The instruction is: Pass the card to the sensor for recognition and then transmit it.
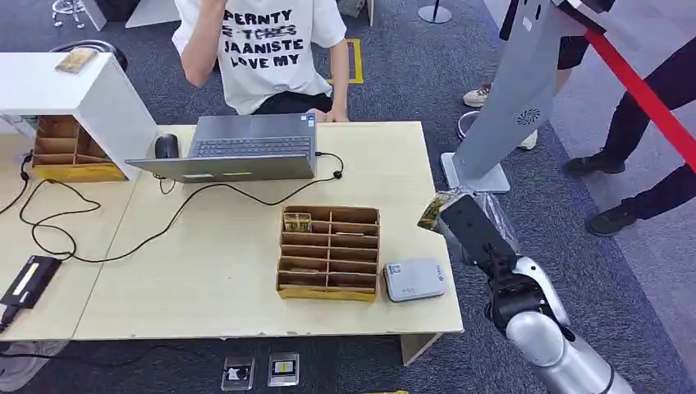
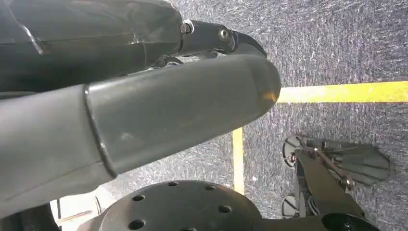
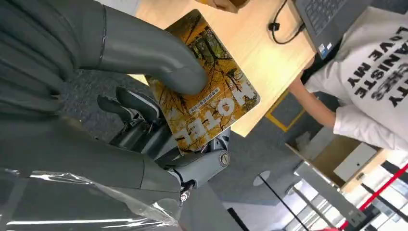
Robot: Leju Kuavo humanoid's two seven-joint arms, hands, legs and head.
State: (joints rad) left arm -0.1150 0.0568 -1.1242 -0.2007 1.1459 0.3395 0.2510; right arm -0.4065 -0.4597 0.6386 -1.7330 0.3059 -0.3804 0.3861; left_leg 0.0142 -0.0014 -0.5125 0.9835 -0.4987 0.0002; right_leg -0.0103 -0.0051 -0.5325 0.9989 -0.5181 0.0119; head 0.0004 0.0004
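Pinching the card between thumb and fingers, the right robot hand hangs off the table edge at about 2 o'clock from the grey sensor. The left robot hand is open.

One yellow autumn-print hotel card in right hand. Two brown cardboard compartment boxes. One grey flat card sensor. One grey open laptop. One black mouse.
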